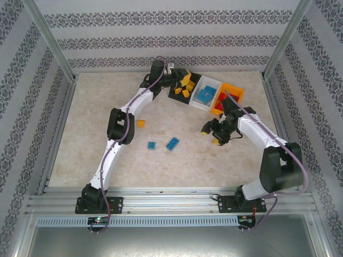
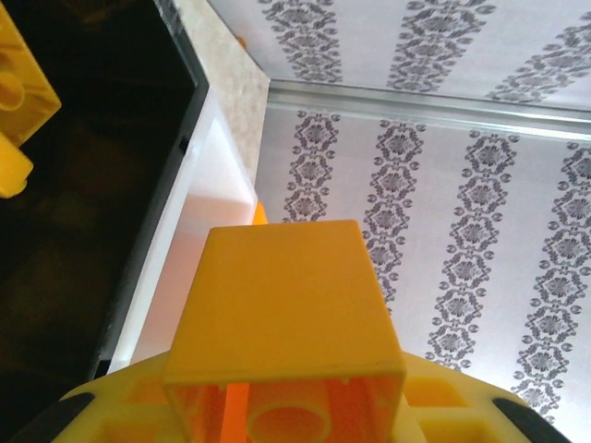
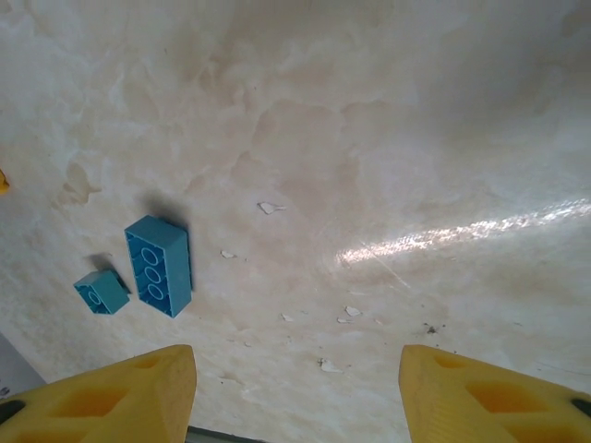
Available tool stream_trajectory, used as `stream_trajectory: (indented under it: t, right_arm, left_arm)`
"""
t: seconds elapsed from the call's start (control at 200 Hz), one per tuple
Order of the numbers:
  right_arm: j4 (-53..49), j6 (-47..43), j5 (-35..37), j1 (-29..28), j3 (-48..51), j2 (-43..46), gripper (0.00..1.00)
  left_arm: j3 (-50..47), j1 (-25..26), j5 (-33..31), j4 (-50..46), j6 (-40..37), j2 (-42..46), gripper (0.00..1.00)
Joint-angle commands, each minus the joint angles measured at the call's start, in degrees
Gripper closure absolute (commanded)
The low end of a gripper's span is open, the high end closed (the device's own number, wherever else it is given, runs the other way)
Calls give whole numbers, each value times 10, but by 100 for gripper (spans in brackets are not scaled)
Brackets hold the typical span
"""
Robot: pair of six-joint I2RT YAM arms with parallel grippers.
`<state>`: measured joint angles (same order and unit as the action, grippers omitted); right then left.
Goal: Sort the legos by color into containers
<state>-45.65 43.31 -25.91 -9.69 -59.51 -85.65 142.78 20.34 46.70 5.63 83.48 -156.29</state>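
At the black bin, left claw grasping yellow brick, right claw released above table.

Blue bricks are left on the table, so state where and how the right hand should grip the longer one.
Take the longer blue brick across its narrow width, on the two long side walls, straight down from above. It lies flat on the table, so those walls stand upright and parallel. The small blue brick sits close beside one end; probably grip nearer the other.
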Motion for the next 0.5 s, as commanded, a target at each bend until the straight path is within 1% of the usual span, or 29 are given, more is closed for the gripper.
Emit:
stream_trajectory:
  t: [0.0,0.12,0.18,0.21,0.495]
  right_arm:
    - [-28,-22,11,15,-12,11,39]
    - [-29,-25,8,24,-12,5,38]
    - [-28,-25,7,25,-14,1,37]
    - [-26,-25,7,26,-13,-1,37]
    - [-17,-17,7,26,-14,-11,36]
  left_arm:
    - [29,-5,-7,4,19,-23,66]
    - [29,-4,-1,5,21,-31,62]
    - [29,-6,-2,-7,9,-28,48]
    - [29,-6,-4,-11,6,-28,45]
    - [30,-16,-4,-9,5,-28,41]
